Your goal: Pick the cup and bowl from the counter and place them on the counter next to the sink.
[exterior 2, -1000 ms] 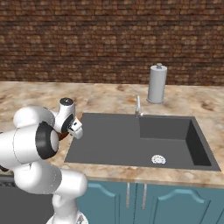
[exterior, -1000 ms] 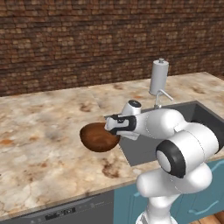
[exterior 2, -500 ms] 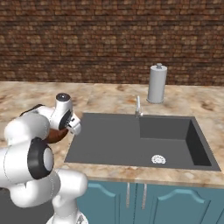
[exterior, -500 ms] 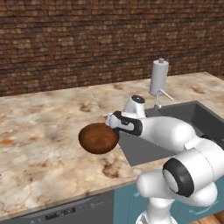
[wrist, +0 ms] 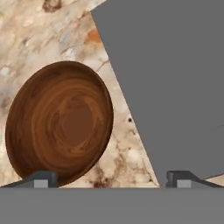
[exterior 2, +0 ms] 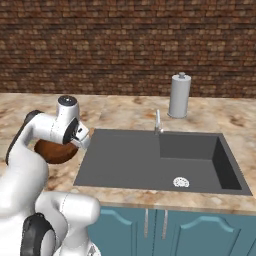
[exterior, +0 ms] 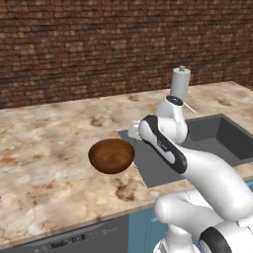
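Observation:
The dark reddish-brown bowl (exterior: 111, 155) sits upright on the marbled counter (exterior: 44, 143), just left of the sink (exterior: 225, 141). My gripper (exterior: 133, 131) hovers above the bowl's right rim, over the sink's left edge. In the hand view the bowl (wrist: 59, 124) lies at left with the grey sink (wrist: 175, 65) at right. The gripper (wrist: 111, 179) is open, its fingertips (wrist: 41, 179) wide apart with nothing held between them. From the right base view the bowl (exterior 2: 52, 150) peeks out behind the hand (exterior 2: 82, 137). The green cup is out of view.
A tall grey cylinder with a knob (exterior 2: 179, 95) stands behind the sink (exterior 2: 150, 155), beside the slim faucet (exterior 2: 158, 121). A brick wall runs along the back. Teal cabinets sit under the counter.
The arm's elbow has swung out toward the cameras and the hand has risen slightly. The bowl stays where it was beside the sink.

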{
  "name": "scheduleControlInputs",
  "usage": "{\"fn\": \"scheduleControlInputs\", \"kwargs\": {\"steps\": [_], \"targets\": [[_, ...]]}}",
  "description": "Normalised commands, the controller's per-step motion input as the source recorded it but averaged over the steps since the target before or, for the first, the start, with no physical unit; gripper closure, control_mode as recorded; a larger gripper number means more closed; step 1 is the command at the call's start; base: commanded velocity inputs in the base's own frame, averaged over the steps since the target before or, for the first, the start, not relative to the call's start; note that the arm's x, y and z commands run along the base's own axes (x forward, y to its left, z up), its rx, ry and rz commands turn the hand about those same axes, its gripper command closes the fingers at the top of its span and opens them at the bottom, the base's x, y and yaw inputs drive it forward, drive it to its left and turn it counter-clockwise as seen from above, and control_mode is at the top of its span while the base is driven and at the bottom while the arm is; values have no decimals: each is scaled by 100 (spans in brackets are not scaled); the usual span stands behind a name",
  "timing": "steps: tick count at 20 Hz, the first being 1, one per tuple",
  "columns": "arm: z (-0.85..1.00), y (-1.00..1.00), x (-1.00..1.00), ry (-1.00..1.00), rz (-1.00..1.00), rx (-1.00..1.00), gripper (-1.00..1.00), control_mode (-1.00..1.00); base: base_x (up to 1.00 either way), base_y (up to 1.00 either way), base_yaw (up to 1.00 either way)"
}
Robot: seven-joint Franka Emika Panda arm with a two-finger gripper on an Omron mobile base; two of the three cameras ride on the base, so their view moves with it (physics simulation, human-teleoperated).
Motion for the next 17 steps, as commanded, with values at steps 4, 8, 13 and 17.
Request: {"fn": "scheduleControlInputs", "kwargs": {"steps": [4, 8, 13, 17], "targets": [[26, -27, -83, 0, 39, -4, -100, -100, 0, 0, 0], [2, -24, -86, -5, 36, -5, -100, -100, 0, 0, 0], [0, -17, -56, -10, 26, -6, -100, -100, 0, 0, 0], [1, -1, -18, 0, 13, -5, -100, -100, 0, 0, 0]]}}
